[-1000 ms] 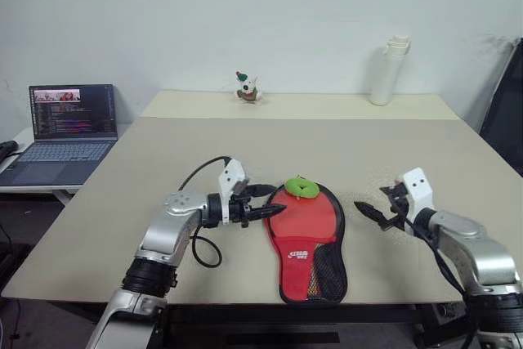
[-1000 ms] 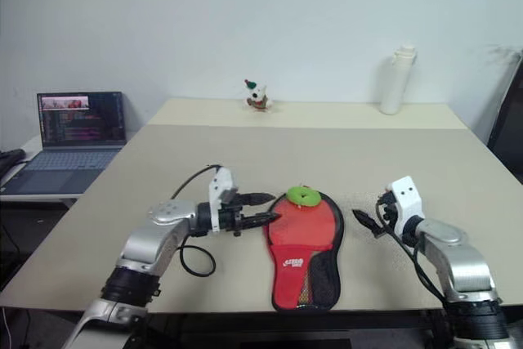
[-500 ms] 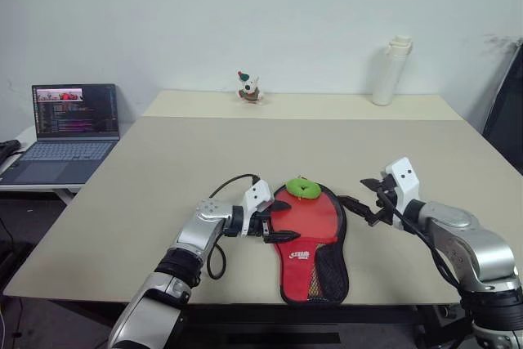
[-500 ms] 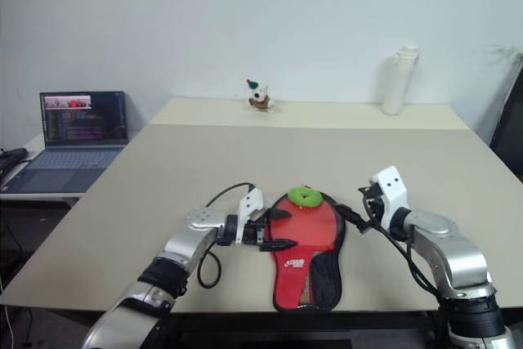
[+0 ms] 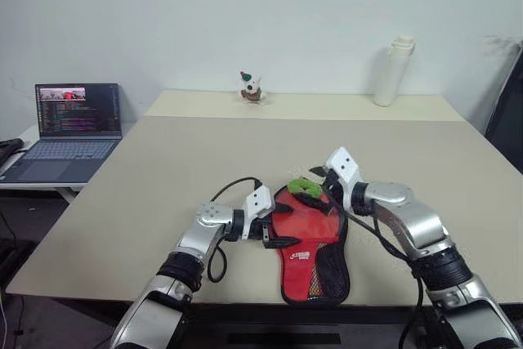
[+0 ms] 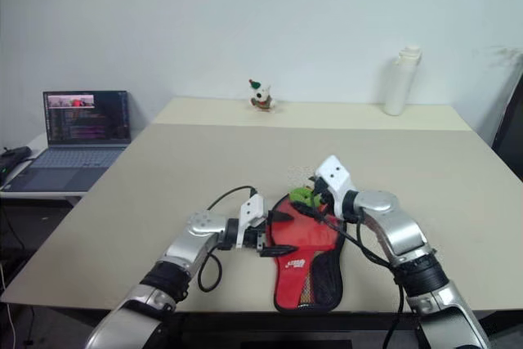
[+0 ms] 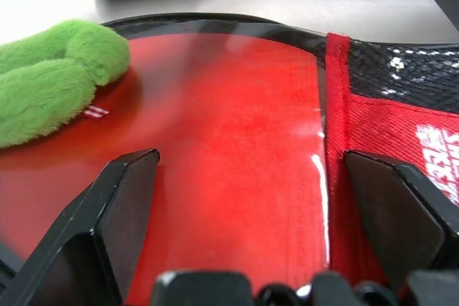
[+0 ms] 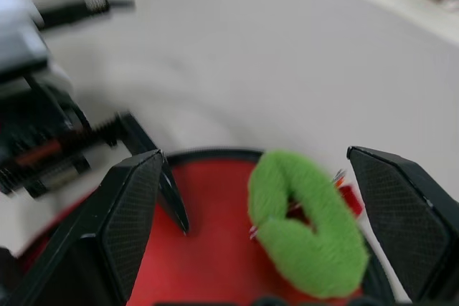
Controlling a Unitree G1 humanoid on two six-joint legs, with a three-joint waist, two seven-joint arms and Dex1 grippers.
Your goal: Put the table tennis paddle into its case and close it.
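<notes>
Fingers of both arms stand spread wide, gripping nothing: the left gripper [image 5: 274,232] at the case's left rim, the right gripper [image 5: 319,195] over the green charm [image 5: 304,188]. Lying flat at lower centre of the surface [image 5: 163,169], the case [image 5: 315,243] looks filled and stiff (the paddle inside keeps its fabric flat). Pinching its zip rim seems the best hold; the paddle's red face shows through the clear window.

Red case [image 5: 310,239] with black mesh, green charm [image 5: 303,188].
</notes>
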